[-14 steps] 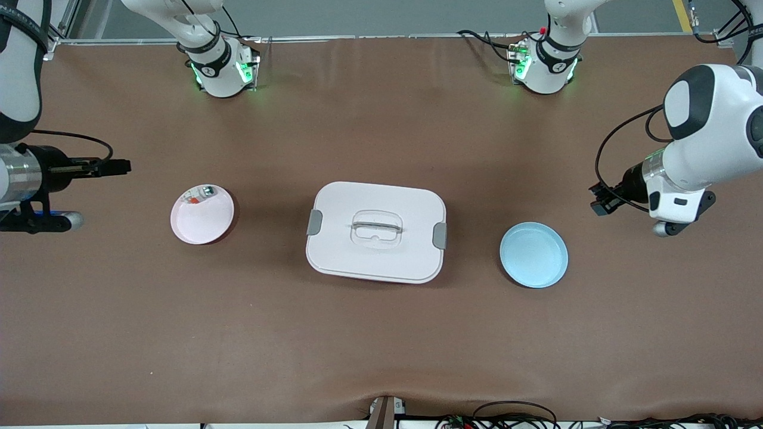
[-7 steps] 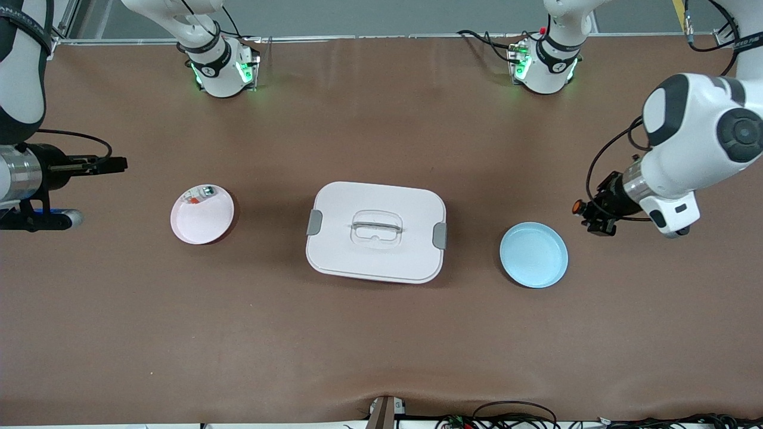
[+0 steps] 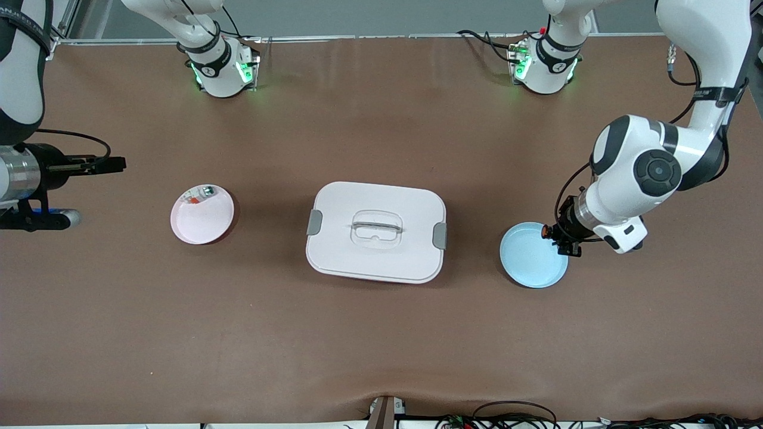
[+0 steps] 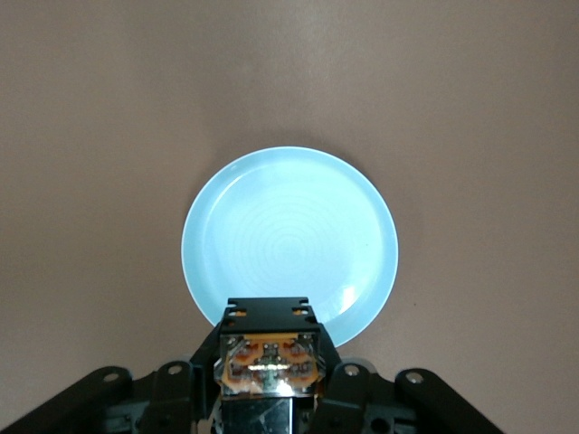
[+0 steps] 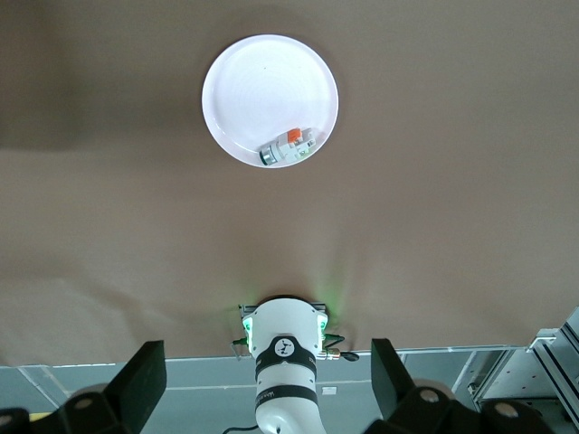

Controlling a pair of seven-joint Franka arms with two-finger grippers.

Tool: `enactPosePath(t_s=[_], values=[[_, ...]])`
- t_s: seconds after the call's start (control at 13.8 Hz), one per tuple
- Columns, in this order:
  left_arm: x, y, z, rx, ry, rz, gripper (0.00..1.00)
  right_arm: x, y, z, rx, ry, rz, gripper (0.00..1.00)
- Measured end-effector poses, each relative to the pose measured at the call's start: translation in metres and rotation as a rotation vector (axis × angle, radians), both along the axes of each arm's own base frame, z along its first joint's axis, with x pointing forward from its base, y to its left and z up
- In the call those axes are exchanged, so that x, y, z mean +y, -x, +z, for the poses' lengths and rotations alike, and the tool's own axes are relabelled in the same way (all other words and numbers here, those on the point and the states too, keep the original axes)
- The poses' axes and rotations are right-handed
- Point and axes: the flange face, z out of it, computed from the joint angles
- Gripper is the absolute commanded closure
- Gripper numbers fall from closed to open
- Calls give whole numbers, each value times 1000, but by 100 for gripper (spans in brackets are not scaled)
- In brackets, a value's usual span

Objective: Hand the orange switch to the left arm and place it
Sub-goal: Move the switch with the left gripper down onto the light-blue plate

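Note:
The orange switch [image 3: 546, 230], a tiny black part with an orange end, is held in my left gripper [image 3: 557, 236]. The gripper is shut on it just over the rim of the pale blue plate [image 3: 530, 259], on the side toward the left arm's end of the table. In the left wrist view the switch [image 4: 270, 363] sits between the jaws with the blue plate [image 4: 289, 231] below. The white box [image 3: 375, 256] stands at mid-table. My right gripper [image 3: 110, 162] hangs open and empty over bare table at the right arm's end; its fingers [image 5: 140, 384] stand wide apart.
A pinkish-white plate [image 3: 205, 223] lies between the box and the right arm's end, holding a small white piece [image 3: 199, 193] with orange and green bits, also seen in the right wrist view [image 5: 288, 147]. Both arm bases [image 3: 220, 65] stand along the table's edge farthest from the front camera.
The left arm has swung in from the table's end toward the box, carrying the switch to the blue plate's rim. The right gripper has barely shifted.

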Motion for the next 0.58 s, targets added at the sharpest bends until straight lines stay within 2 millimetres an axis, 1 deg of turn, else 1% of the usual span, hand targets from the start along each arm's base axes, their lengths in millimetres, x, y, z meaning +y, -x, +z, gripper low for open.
enactPosePath(t_s=[0.15,0.36,0.51,0.58], values=[[1,-3,-8,-4,12,8,100,-5,0,0,-2,5,-8,0],[8,-6,-7,-11,14,21,100,-17,0,7,-30,7,-29,0],[16,-7,-8,-11,13,35,100,-20,3,15,-46,7,-34,0],[24,-9,-8,-16,14,48,100,-20,3,17,-54,8,-35,0]])
